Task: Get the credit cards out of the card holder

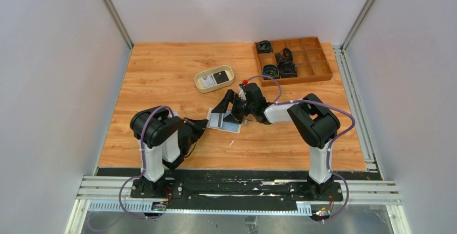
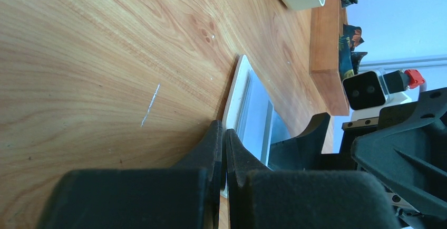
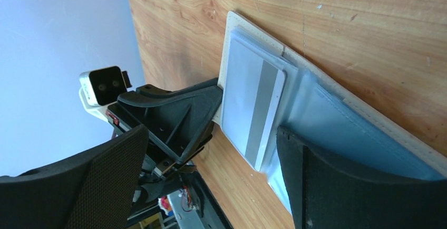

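Observation:
The card holder (image 1: 224, 122) lies open on the table, pale blue-grey inside up. A light grey credit card with a stripe (image 3: 253, 102) lies on its left half, partly out of the pocket; it also shows in the top view (image 1: 216, 119). My left gripper (image 1: 205, 125) is shut on the holder's cream left edge (image 2: 235, 94), its fingertips (image 2: 213, 139) at table level. My right gripper (image 1: 228, 108) is open over the holder. One of its fingers (image 3: 358, 187) rests on the blue-grey right half (image 3: 342, 126); the other (image 3: 79, 187) is off to the side.
An oval beige tray (image 1: 229, 70) behind the holder holds a white card (image 1: 207, 82) and a black card (image 1: 220, 76). A brown wooden compartment box (image 1: 318, 61) with dark items stands at the back right. The two grippers are close together.

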